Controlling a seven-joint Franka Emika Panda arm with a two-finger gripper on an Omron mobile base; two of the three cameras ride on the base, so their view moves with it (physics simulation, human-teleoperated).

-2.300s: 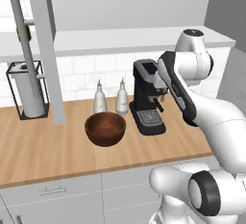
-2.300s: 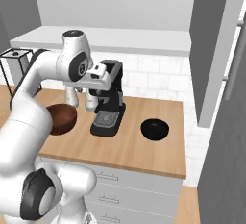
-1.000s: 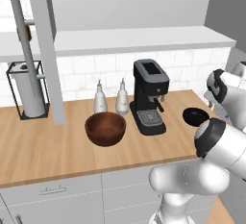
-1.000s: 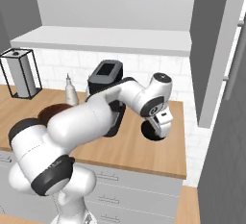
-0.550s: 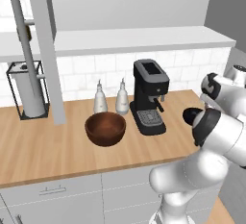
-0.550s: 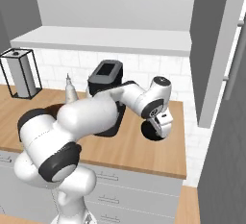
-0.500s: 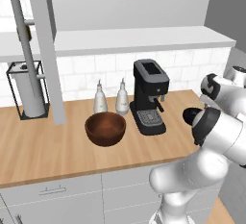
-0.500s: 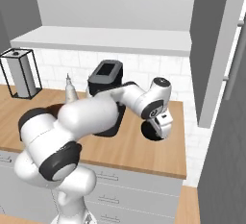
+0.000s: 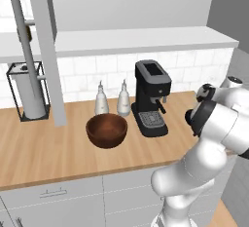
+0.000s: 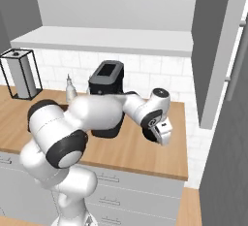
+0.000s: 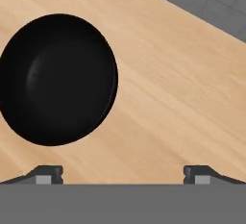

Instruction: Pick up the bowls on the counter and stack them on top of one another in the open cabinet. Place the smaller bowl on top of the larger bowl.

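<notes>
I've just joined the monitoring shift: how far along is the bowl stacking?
Nothing is stacked yet. The wooden bowl sits on the counter beside the coffee machine. In hand: the open gripper hovers above the black bowl, not gripping it. Left: carrying both bowls to the cabinet, smaller on top.

We see a round, glossy black bowl (image 11: 57, 79) on the light-brown wood-grain counter (image 11: 182, 93). Over in the left base view sits a deep reddish-brown wooden bowl (image 9: 107, 130), beside two white bottles (image 9: 112, 99) and a black coffee machine (image 9: 151, 97).
</notes>
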